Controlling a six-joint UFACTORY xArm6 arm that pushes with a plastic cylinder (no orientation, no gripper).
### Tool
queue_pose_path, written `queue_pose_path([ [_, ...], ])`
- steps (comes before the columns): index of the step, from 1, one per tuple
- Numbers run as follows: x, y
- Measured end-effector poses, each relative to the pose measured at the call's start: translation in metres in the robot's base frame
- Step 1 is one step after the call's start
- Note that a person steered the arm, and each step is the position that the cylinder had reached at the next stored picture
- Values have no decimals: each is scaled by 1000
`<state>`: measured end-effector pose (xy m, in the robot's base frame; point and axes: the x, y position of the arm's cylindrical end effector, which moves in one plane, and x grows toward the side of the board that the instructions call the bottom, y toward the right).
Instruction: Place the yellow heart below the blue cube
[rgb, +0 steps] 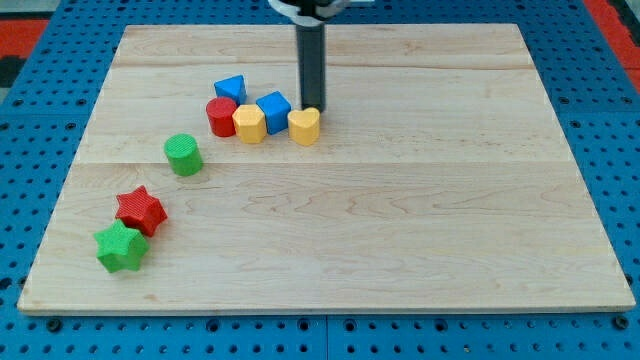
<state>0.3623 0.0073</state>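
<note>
Yellow heart (304, 126) sat at 3 o'clock of blue cube (273, 110) | my tip (313, 107) touched heart's 12 | no claw, nothing held | best: push toward 7, gently.

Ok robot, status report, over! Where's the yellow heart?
My tip just above yellow heart. Heart right of blue cube, touching, not below. Nothing blocking below.

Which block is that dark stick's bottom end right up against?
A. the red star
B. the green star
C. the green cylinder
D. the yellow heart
D: my tip sits at the upper edge of the yellow heart, just to the view's right of the blue cube, far from the green and red blocks at the view's left.
</note>
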Motion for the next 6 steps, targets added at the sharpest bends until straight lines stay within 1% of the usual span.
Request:
queue_pose_path([
  [1,23,32],
  [2,54,34],
  [3,18,57],
  [4,7,17],
  [5,13,-24],
  [6,32,-24],
])
